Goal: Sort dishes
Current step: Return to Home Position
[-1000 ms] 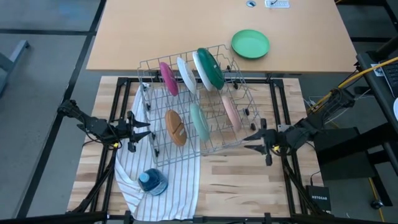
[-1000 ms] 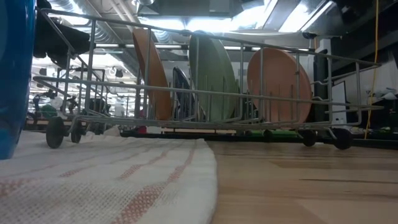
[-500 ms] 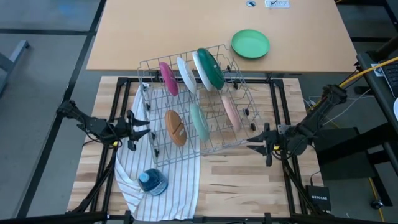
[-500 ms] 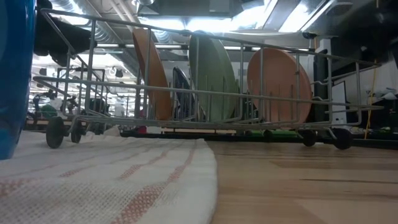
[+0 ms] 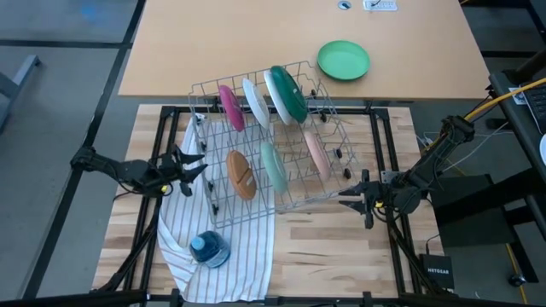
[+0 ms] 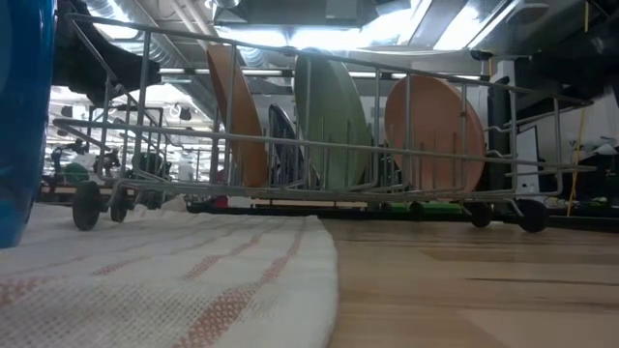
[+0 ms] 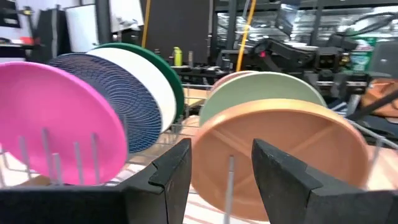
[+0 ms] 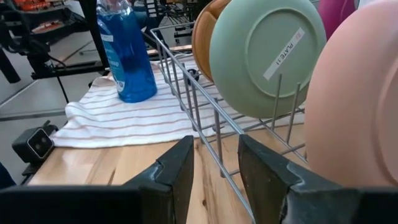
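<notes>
A wire rack [image 5: 264, 136] stands at the table's middle, and the dishes stand on edge between its wires. In its far row are a magenta plate [image 5: 230, 107], a speckled blue plate [image 5: 255, 102], a white plate and a dark green plate [image 5: 287, 94]. In its near row are a brown plate [image 5: 241, 175], a mint plate [image 5: 274, 167] and a pale pink plate [image 5: 316, 154]. My left gripper [image 5: 192, 166] stands open just left of the rack, facing the brown plate [image 7: 280, 149]. My right gripper [image 5: 348, 196] stands open at the rack's near right corner, with the mint plate [image 8: 267, 53] and the pink plate [image 8: 360, 106] before it.
A striped towel [image 5: 217, 230] lies under the rack's left part and reaches the near edge. A blue see-through container [image 5: 209, 249] stands on it. A vivid green plate [image 5: 344, 60] lies on the tan table beyond. Bare wood [image 5: 333, 256] lies near and right of the rack.
My right arm has sunk, and its gripper has drifted a little toward the near edge beside the rack's corner. My left arm has swung, and its gripper has turned slightly toward the far edge and the rack. Both grippers stay open. The plates have not moved.
</notes>
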Controlling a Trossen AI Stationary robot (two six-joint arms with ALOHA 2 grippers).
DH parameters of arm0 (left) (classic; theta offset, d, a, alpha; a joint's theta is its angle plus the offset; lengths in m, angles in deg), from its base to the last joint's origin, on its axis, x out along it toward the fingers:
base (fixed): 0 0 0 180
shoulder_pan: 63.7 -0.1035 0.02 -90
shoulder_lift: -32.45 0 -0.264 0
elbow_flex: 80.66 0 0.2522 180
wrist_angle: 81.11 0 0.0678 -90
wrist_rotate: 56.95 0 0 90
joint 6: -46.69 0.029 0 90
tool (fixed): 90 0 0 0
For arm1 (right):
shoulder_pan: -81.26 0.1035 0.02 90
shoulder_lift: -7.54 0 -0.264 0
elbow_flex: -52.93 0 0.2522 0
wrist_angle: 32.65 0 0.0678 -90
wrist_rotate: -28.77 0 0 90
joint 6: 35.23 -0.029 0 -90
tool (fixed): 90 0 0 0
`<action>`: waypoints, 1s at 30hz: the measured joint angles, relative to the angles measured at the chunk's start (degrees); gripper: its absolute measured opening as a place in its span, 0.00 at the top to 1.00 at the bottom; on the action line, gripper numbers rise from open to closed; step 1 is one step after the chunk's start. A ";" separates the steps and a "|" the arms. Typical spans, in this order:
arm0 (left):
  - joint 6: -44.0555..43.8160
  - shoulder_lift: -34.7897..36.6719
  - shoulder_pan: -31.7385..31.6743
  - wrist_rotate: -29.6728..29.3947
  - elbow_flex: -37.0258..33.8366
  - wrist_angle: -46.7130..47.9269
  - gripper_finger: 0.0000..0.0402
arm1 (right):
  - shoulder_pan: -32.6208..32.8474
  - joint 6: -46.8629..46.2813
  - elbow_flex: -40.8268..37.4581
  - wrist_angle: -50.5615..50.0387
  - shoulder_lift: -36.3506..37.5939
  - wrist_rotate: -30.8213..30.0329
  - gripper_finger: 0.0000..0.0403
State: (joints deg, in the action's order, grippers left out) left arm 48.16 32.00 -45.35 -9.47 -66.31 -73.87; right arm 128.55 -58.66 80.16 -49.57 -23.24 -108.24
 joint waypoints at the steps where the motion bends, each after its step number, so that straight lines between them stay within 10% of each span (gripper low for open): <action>1: 0.00 0.00 -0.65 0.00 -0.01 0.02 0.61 | 0.00 0.19 -0.02 -0.12 -0.01 0.01 0.68; 30: 0.00 -0.07 -5.77 -0.02 0.02 2.83 0.61 | -0.04 1.27 -0.15 -2.82 -0.07 0.02 0.68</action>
State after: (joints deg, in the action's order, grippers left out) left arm 48.16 31.94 -51.12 -9.49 -66.29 -71.03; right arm 128.50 -57.39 80.01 -52.39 -23.31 -108.22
